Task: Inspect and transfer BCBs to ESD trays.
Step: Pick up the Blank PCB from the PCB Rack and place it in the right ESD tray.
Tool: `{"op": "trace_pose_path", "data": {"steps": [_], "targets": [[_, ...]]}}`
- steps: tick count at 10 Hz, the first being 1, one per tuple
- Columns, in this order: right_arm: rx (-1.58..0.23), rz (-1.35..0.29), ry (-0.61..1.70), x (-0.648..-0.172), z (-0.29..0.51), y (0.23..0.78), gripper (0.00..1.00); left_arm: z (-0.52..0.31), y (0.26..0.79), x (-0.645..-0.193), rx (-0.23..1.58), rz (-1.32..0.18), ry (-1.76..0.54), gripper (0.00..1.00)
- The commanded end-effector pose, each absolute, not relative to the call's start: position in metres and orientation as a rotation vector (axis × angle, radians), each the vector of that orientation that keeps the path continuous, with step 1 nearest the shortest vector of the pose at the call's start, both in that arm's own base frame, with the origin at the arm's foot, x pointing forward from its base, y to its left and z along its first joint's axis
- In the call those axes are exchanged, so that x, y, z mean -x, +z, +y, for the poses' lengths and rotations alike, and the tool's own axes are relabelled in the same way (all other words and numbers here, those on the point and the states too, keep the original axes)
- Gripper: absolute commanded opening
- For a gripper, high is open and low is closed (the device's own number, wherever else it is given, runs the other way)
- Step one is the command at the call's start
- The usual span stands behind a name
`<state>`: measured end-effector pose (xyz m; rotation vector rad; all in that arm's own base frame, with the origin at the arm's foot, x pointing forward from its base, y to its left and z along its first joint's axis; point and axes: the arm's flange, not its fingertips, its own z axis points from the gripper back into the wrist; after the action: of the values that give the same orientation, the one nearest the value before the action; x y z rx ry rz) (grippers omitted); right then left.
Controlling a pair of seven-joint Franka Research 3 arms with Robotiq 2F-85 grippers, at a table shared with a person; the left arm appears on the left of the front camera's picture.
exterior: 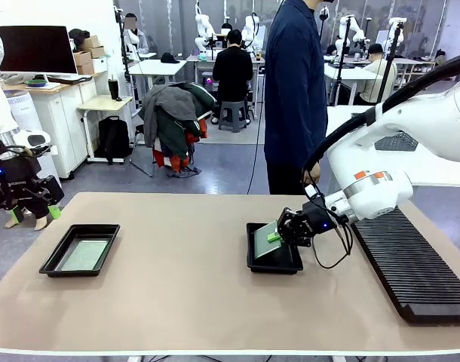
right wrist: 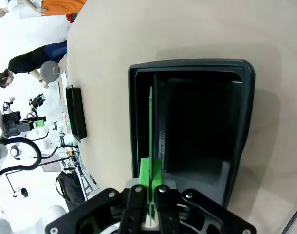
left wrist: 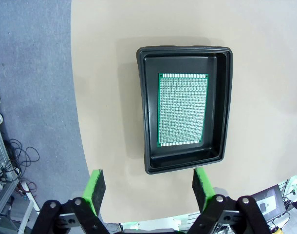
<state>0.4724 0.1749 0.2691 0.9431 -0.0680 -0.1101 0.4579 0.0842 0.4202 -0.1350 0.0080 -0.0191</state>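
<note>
Green BCB (right wrist: 151, 122) edge-on, pinched by right hand (right wrist: 151, 183) | left hand (left wrist: 148, 187) spread above boarded tray (left wrist: 143, 112)

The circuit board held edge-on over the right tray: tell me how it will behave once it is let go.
The circuit board looks stiff: it stays straight while the right tool pinches one end. Being thin and on edge, it would probably tip flat into the tray. It seems light, since a narrow pinch carries it.

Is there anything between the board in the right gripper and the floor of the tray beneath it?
Nothing visible: the right gripper holds the board on edge over the right tray, whose floor is bare.
</note>
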Motion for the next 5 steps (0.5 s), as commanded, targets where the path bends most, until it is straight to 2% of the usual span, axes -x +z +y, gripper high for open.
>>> {"op": "trace_pose_path", "data": {"steps": [1, 5], "targets": [[-0.898, -0.073, -0.12, -0.4749, 0.1838, 0.2654, 0.02, 0.0845, 0.419, -0.4581, 0.132, 0.004, -0.017, 0.95], [-0.865, -0.055, -0.132, -0.4735, 0.1883, 0.2618, 0.02, 0.0845, 0.419, -0.4581, 0.132, 0.004, -0.017, 0.95]]}}
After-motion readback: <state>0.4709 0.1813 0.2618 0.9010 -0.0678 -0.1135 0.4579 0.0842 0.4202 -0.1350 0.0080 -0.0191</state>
